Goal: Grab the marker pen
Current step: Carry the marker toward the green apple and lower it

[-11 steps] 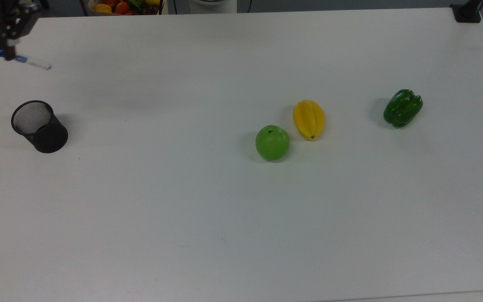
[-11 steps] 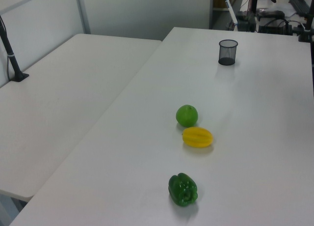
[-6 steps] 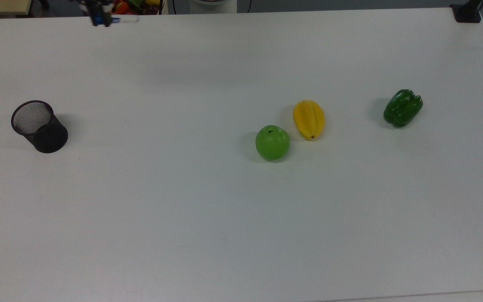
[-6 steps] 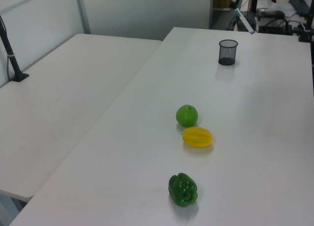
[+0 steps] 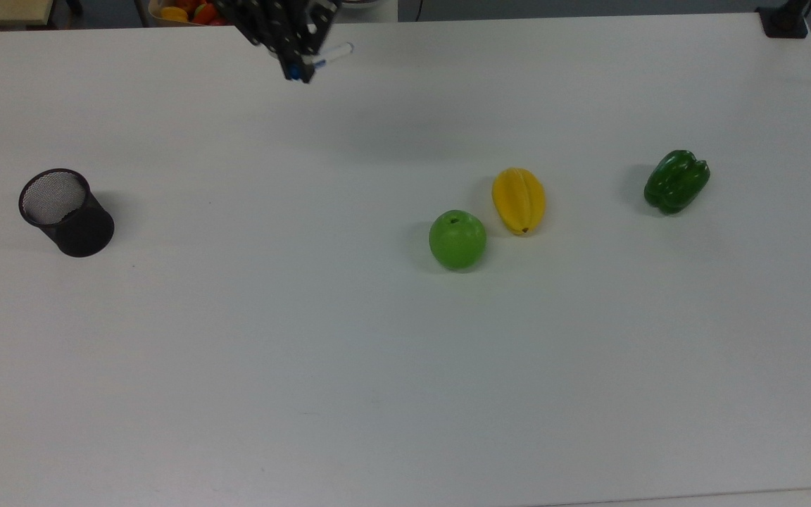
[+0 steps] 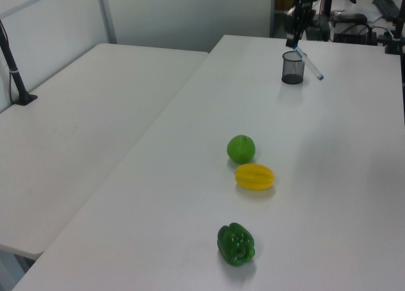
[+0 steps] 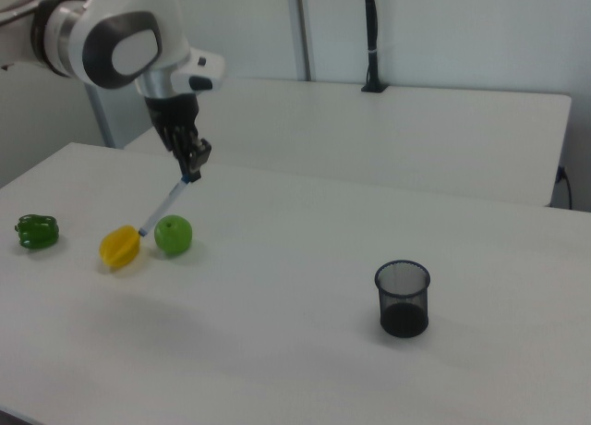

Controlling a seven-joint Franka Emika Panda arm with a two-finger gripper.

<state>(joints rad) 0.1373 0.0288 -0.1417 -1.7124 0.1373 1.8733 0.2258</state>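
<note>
Fingers (image 7: 191, 171) pinch the slim white marker pen (image 7: 166, 206) (blue-capped end), hanging tilted.

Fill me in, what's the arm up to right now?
The gripper holds the marker pen by its blue-capped end, lifted clear above the table. The black mesh cup stands upright, off toward the top view's left. A green apple, yellow starfruit and green pepper lie untouched.

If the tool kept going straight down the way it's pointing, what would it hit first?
Probably just bare table. The tool points downward, holding the marker pen by its upper end. The pen's low tip would touch first, seemingly short of the apple, though depth is unclear.
</note>
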